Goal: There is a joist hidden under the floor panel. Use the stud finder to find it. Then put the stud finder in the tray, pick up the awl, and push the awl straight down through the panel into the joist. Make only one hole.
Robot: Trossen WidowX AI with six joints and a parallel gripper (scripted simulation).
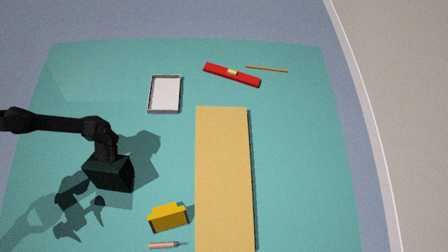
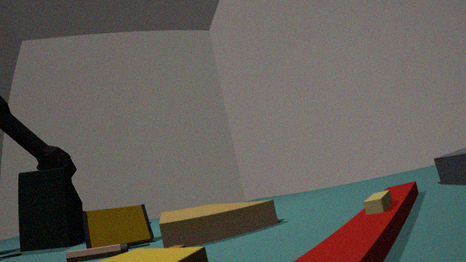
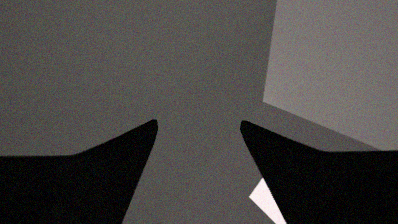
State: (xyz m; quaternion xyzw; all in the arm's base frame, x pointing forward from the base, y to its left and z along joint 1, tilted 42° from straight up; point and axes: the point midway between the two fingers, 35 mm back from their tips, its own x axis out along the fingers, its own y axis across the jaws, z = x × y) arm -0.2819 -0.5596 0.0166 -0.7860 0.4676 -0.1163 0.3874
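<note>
The yellow stud finder stands on the table left of the floor panel. The awl lies beside it, its thin tip pointing toward the panel in the top view. The tan floor panel is long and plain; no hole shows, and its near end is cut off in the top view. The shallow tray is empty. My gripper is open with nothing between its fingers; it is outside the top and exterior views, and the wrist view shows only walls and a bright patch around it.
A red level with a pale block on it lies beyond the panel in the top view, near a thin orange stick. A yellow object is cut off at the exterior view's bottom edge. My dark base stands at the left.
</note>
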